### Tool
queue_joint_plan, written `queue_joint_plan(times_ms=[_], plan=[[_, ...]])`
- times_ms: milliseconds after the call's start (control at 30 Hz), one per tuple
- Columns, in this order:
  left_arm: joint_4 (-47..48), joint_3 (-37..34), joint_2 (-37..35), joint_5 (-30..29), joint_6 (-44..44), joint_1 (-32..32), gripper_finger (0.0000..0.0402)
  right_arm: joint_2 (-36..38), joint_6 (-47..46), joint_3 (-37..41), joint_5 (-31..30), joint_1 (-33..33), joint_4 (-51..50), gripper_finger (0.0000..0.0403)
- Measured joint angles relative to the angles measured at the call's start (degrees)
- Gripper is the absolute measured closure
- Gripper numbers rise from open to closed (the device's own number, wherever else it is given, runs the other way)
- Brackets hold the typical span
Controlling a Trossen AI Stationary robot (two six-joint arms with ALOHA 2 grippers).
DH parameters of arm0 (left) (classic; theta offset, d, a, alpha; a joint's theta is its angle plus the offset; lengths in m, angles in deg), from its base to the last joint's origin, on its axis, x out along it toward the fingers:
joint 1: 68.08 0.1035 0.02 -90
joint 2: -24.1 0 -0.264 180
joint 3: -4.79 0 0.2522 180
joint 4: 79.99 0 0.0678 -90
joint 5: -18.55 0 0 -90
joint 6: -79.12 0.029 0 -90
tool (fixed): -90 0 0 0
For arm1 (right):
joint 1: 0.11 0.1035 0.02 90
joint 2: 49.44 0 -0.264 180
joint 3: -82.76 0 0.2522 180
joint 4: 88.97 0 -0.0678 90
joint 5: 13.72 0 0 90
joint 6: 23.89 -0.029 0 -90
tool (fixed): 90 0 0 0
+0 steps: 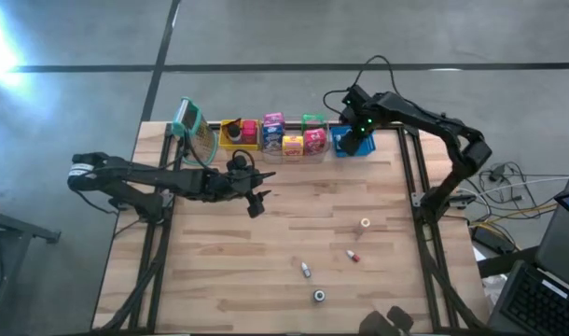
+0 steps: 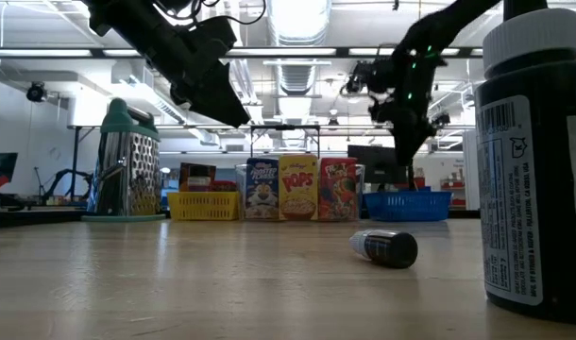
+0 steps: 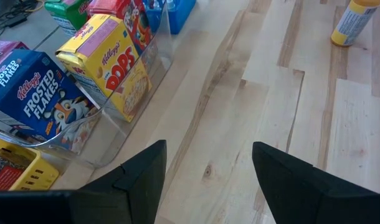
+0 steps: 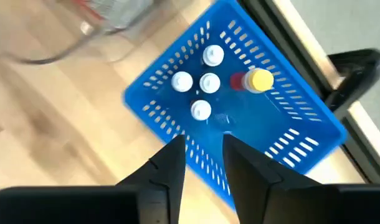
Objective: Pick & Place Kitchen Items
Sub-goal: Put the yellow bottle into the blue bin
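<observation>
Right gripper (image 4: 202, 158) over the blue bin (image 4: 302, 134), jaws narrowly apart, empty; white-capped bottles (image 4: 201, 81) just ahead, inside. Left gripper (image 3: 207, 165) apart, empty, cereal boxes (image 3: 109, 71) beside.

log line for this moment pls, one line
right hand over blue bin, nothing held | bin: four white-capped bottles, one yellow-capped | left hand open over table by clear bin | four bottles loose on table

Cereal boxes (image 1: 291, 136) upright in clear bin; bottles (image 1: 339, 263) scattered.
</observation>
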Motion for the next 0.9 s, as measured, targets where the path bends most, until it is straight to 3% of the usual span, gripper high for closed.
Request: queue_joint_plan(times_ms=[433,900], plan=[[0.0,0.01,-0.02,0.0,0.0,0.02,0.0158,15.61,-1.48,0.0,0.0,11.54,-1.89,0.037],[-0.02,0.0,0.0,0.0,0.0,0.0,0.0158,22.79,-10.74,0.12,-1.28,36.28,-3.57,0.0391]])
